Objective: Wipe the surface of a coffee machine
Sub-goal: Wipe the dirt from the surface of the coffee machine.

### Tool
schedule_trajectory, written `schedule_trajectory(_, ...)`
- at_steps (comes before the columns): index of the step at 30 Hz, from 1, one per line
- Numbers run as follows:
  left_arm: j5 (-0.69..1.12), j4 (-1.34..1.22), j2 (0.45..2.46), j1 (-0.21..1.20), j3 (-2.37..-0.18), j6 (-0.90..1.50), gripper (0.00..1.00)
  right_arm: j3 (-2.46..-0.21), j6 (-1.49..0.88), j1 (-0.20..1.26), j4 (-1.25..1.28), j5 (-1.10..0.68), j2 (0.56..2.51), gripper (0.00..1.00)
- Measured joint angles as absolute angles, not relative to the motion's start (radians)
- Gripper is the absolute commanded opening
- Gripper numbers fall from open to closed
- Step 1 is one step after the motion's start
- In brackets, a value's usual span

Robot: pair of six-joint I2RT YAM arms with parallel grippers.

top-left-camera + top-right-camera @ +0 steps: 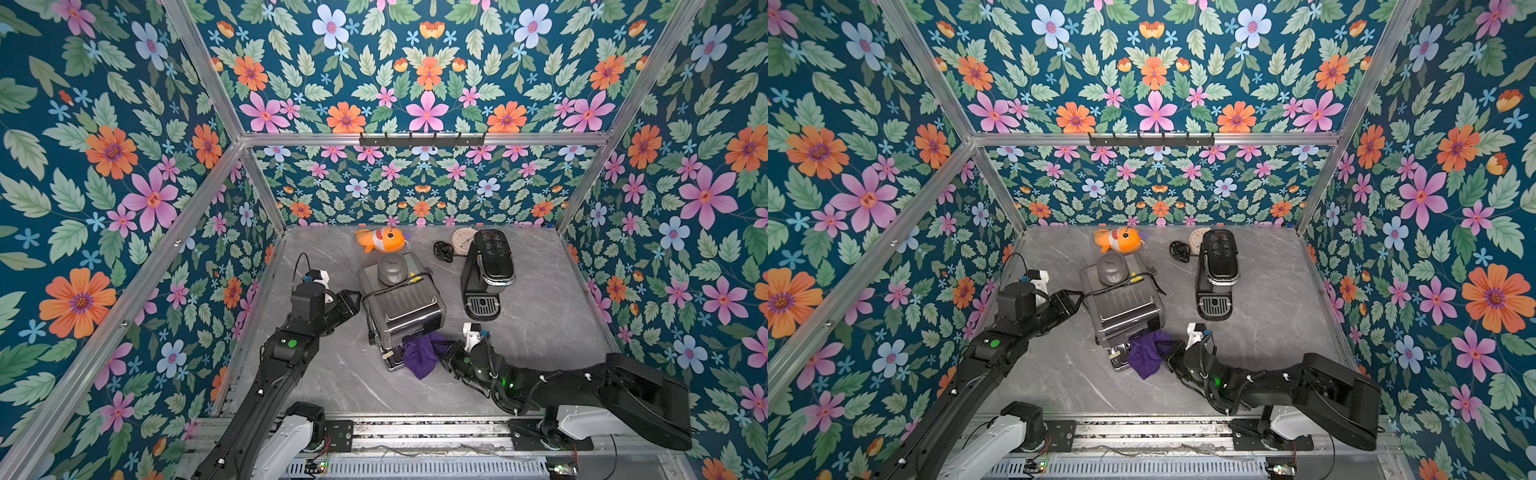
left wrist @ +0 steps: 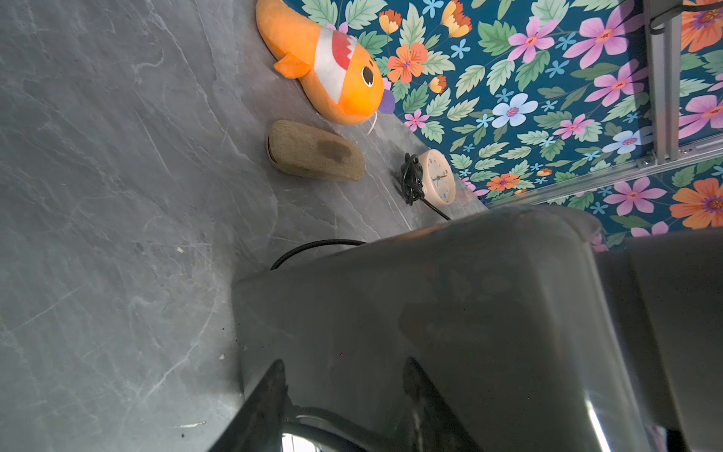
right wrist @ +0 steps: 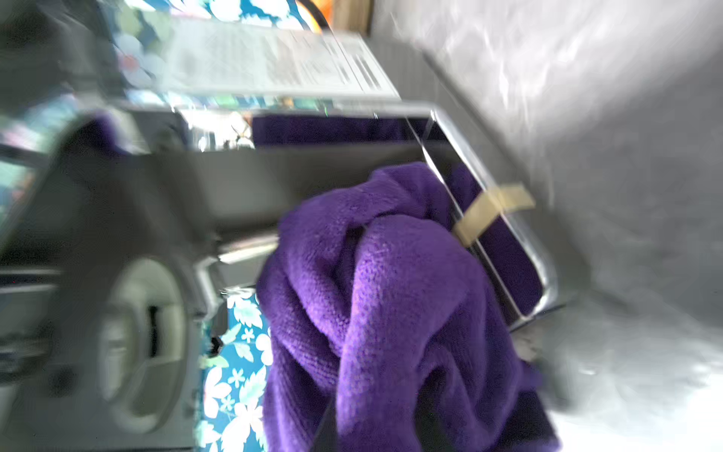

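Right wrist view: blurred, purple cloth (image 3: pixel 391 313) partly covering coffee machine (image 3: pixel 234 188).

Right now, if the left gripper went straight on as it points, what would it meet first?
The side wall of the grey coffee machine. The left gripper, jaws open, points straight at it, and the wall fills the wrist view just past the fingertips. Whether they touch is unclear.

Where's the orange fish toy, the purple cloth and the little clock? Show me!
orange fish toy (image 1: pixel 382 240): a top view, on the middle of its body.
purple cloth (image 1: pixel 422 355): a top view, on its bunched middle.
clock (image 2: pixel 438 176): left wrist view, on its face.
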State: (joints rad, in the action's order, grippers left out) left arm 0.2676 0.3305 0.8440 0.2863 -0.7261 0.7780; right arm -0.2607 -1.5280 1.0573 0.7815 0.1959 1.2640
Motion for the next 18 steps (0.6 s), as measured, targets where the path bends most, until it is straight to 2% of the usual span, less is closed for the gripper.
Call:
schedule_trajectory(8,0.268,0.329,0.844,0.286,-0.717,0.778,0.5,-0.374,-1.295,1.053,0.448,0.224,0.973,0.0)
schedule_trajectory(13,0.268,0.329,0.831,0.286,-0.707,0.778,0.5,-0.358,-1.2,1.053,0.371,0.221,0.905,0.0)
schedule_trajectory(18,0.268,0.329,0.826,0.286,-0.699,0.779,0.5,-0.327,-1.193,1.053,0.363,0.211,0.925,0.0)
